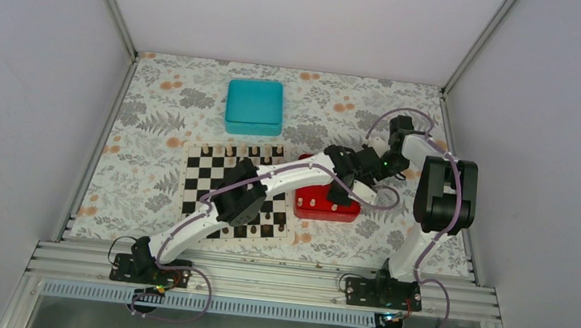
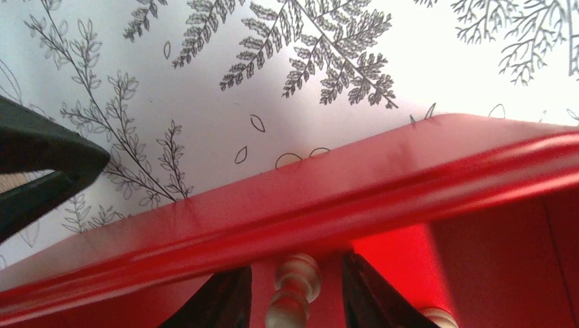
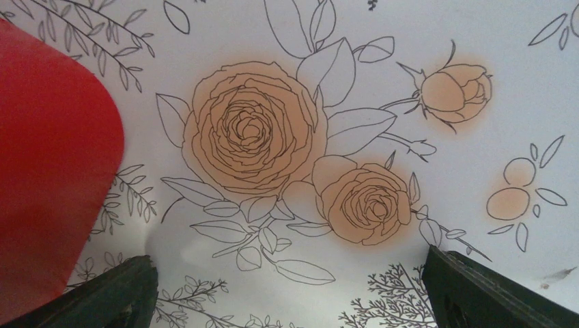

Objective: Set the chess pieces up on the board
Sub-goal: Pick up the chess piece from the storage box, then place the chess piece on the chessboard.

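1. Two arms meet at the red tray (image 1: 347, 214) in the top view. The left arm (image 1: 201, 224) stretches across the board (image 1: 209, 179), so the left hand (image 1: 343, 190) hangs over the tray with the board behind it, back along its arm. Pale chess pieces (image 1: 228, 152) line the board's far row, and more stand in the tray.
2. In the left wrist view, the left hand is unclenched. Its fingers (image 2: 222, 301) straddle one pale piece (image 2: 295, 280) just inside the tray's rim, with a gap on each side. I judge this to be the pick-up step. Next the hand must close on the piece, lift it clear of the rim and carry it back to a vacant square.
3. In the right wrist view, the right hand (image 3: 293, 294) is spread wide and holds nothing. It hovers over the flowered counter (image 3: 410, 82), with the tray's corner to its left.
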`<state>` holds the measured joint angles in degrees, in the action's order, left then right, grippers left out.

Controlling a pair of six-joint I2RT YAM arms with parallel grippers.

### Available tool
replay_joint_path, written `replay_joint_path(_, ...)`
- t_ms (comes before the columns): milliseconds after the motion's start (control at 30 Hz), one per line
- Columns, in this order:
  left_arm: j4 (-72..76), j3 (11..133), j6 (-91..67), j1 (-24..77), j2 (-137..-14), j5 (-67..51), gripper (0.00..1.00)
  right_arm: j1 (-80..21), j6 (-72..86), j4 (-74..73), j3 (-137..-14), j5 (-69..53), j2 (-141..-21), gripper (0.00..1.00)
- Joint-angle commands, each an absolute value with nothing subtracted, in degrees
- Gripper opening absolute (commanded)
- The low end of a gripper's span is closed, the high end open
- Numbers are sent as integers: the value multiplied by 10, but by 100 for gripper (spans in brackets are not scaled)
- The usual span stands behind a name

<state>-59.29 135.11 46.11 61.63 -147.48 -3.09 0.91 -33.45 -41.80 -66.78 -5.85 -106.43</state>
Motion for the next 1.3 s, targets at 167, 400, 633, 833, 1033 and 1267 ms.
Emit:
replay_joint_path(167, -598, 1360, 466, 621, -1484, -34, 22, 16, -340, -436, -653, -76, -1067, 100)
replay_joint_path(400, -606, 1361, 468, 620, -1474, -23, 9, 16, -340, -436, -653, -76, -1068, 100)
replay_joint_path(633, -622, 1357, 465, 620, -1422, -2, 9, 16, -339, -435, -653, -73, -1071, 100)
replay_joint_path(833, -604, 1243, 461, 595, -1295, 32, 9, 16, -339, -434, -651, -70, -1074, 100)
replay_joint_path(1033, -550, 1034, 442, 509, -1136, 53, 9, 16, -337, -435, -653, -66, -1075, 100)
replay_joint_path(1267, -492, 808, 427, 389, -983, 63, 11, 16, -334, -437, -655, -62, -1080, 100)
